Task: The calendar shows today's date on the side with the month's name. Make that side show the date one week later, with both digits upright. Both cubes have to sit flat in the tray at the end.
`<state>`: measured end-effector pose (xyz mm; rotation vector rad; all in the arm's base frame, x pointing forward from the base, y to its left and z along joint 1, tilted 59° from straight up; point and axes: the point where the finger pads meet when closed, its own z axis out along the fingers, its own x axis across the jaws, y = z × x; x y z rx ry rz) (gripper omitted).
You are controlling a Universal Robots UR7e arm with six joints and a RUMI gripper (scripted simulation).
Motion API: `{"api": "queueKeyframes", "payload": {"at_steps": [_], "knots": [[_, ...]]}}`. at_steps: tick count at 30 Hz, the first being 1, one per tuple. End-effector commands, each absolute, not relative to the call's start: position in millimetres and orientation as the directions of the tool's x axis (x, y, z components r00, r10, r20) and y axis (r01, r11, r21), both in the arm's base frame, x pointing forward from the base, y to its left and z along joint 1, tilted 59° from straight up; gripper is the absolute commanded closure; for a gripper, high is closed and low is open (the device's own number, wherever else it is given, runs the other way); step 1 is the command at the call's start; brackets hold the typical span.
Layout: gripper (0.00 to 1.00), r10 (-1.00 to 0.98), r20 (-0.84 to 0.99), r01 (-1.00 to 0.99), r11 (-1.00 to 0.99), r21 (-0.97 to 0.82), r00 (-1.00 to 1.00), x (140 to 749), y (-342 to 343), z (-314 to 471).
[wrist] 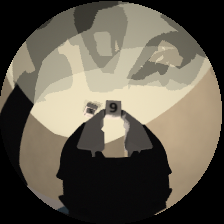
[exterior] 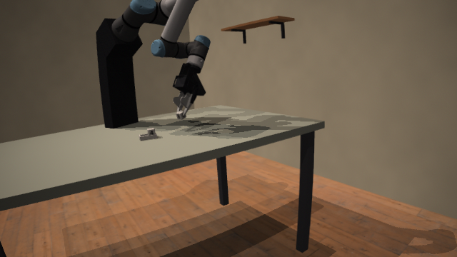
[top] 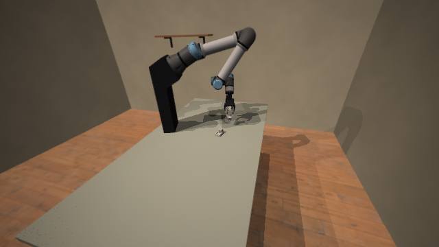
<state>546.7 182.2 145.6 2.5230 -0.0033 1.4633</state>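
Note:
My gripper (top: 229, 116) is shut on a small calendar cube (wrist: 113, 107) and holds it above the table, past the tray. In the wrist view the cube's outward face shows a 9. The gripper also shows in the exterior view (exterior: 181, 113), tilted, with the cube at its fingertips. The calendar tray (top: 218, 133) sits on the table nearer the camera, with one cube standing in it; it shows in the exterior view (exterior: 148, 134) and as a small dark shape in the wrist view (wrist: 91, 107). Its digits and month name are too small to read.
The arm's black pedestal (top: 164, 99) stands at the table's left edge behind the tray. The table's far right edge (exterior: 314, 125) lies beyond the gripper. A wall shelf (exterior: 258, 23) hangs high on the back wall.

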Motion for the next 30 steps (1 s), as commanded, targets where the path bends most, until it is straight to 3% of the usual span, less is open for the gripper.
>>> {"api": "queueKeyframes", "payload": {"at_steps": [1,30], "knots": [[0.90,0.110,0.856,-0.096,-0.979,0.182,0.505,546.8,181.0,145.4],[0.90,0.110,0.858,0.106,-0.992,0.065,0.501,545.6,179.6,147.0]]}}
